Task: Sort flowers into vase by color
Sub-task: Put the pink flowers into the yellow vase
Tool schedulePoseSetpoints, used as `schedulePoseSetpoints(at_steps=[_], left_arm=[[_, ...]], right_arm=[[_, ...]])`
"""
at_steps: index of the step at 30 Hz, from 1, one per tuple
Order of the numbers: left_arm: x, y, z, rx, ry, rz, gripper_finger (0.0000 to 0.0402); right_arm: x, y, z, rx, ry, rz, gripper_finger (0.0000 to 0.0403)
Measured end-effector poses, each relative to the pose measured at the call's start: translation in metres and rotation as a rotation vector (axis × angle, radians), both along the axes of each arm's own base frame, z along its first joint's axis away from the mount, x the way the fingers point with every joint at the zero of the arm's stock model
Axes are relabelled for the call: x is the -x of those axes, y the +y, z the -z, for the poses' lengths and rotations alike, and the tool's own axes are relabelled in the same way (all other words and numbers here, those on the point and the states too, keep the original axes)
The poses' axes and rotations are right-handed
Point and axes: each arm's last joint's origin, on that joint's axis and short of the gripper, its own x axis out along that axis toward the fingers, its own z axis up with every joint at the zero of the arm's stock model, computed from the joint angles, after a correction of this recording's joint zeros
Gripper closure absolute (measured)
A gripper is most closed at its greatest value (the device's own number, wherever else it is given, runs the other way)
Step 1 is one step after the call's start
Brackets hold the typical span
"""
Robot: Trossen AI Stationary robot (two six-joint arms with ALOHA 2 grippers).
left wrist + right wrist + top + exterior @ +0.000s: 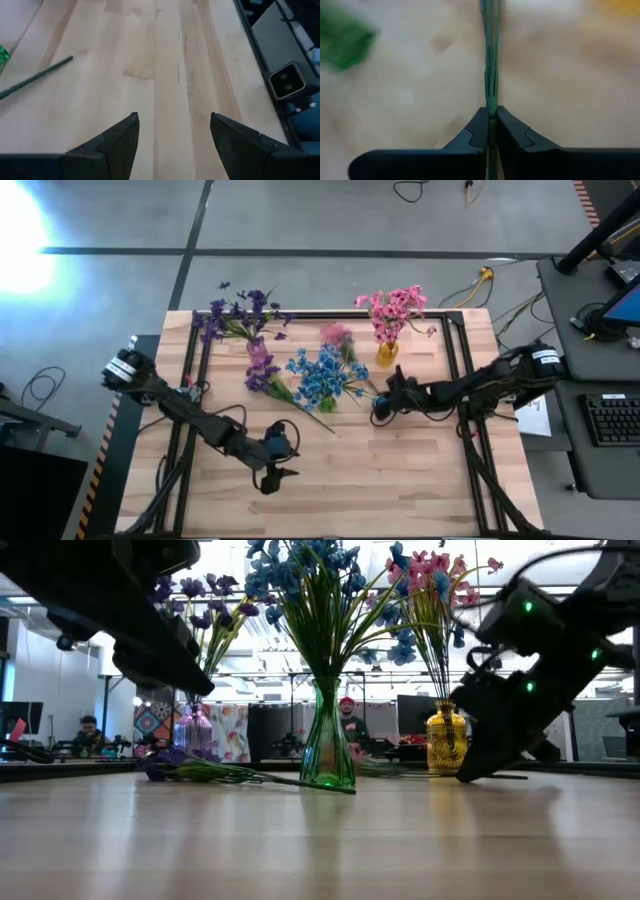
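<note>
Three vases stand at the far side. A purple vase (pixel 195 730) holds purple flowers (pixel 240 315), a green vase (pixel 327 745) holds blue flowers (pixel 322 375), and a yellow vase (pixel 387 353) holds pink flowers (pixel 395 308). A purple flower (pixel 262 370) lies flat on the table, its stem end (pixel 37 75) toward the near side. A pink flower (pixel 338 335) also lies flat. My right gripper (pixel 378 412) is shut on a thin green stem that seems to lead to that pink flower. My left gripper (pixel 275 478) hangs open over bare wood near the front. My right gripper pinches the thin green stem (pixel 491 102) between its two fingertips (pixel 480 125). It comes slanting down from the table's right side, and the stem runs on straight ahead, in line with the fingers. The stem lies low along the table top.
Black rails (pixel 455 370) run along the sides of the wooden table (pixel 400 480). Bare wood fills the near half. A desk with a keyboard (pixel 610 420) stands to the right. People (pixel 347 720) sit in the room beyond the far edge.
</note>
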Motion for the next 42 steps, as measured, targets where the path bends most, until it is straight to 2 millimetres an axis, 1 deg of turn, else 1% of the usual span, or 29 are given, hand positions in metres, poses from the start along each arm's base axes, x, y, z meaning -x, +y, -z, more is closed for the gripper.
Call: schedulePoseSetpoints(at_steps=[3,5,11,13,15,17,20,23,25,28,33,36,38,42], left_arm=[[0.000,0.001,-0.004,0.011,-0.015,-0.003,0.0170],[0.001,0.001,-0.004,0.017,-0.009,-0.009,0.0170],[0.003,0.000,-0.002,0.057,0.018,-0.040,0.0170],[0.003,0.000,-0.002,0.064,0.019,-0.043,0.0170],[0.004,-0.001,-0.002,0.070,0.021,-0.043,0.0170],[0.004,-0.002,-0.002,0.071,0.021,-0.042,0.0170],[0.004,-0.002,-0.002,0.073,0.022,-0.041,0.0170],[0.004,-0.002,-0.002,0.071,0.024,-0.040,0.0170],[0.004,-0.002,-0.002,0.067,0.023,-0.037,0.0170],[0.004,-0.002,-0.002,0.061,0.022,-0.033,0.0170],[0.005,-0.004,-0.002,0.059,0.025,-0.028,0.0170],[0.005,-0.004,-0.002,0.057,0.026,-0.027,0.0170],[0.005,-0.004,-0.001,0.054,0.026,-0.025,0.0170],[0.006,-0.004,-0.001,0.049,0.026,-0.022,0.0170]], right_arm=[[-0.005,0.015,-0.009,-0.116,0.047,-0.066,0.0383],[-0.005,0.027,-0.016,-0.162,0.113,-0.088,0.0384],[0.003,0.060,-0.041,-0.235,0.343,-0.085,0.0384],[0.003,0.072,-0.049,-0.259,0.376,-0.096,0.0378],[0.006,0.085,-0.056,-0.280,0.395,-0.106,0.0365],[0.011,0.096,-0.058,-0.310,0.416,-0.112,0.0347],[0.016,0.115,-0.063,-0.367,0.413,-0.141,0.0311],[0.019,0.124,-0.066,-0.363,0.401,-0.154,0.0269],[0.016,0.122,-0.068,-0.288,0.343,-0.143,0.0241],[0.009,0.111,-0.070,-0.108,0.286,-0.171,0.0204],[-0.002,0.078,-0.064,0.091,0.305,-0.166,0.0159],[-0.009,0.058,-0.058,0.133,0.304,-0.174,0.0142],[-0.015,0.046,-0.056,0.140,0.272,-0.165,0.0135],[-0.024,0.029,-0.051,0.158,0.188,-0.178,0.0132]])
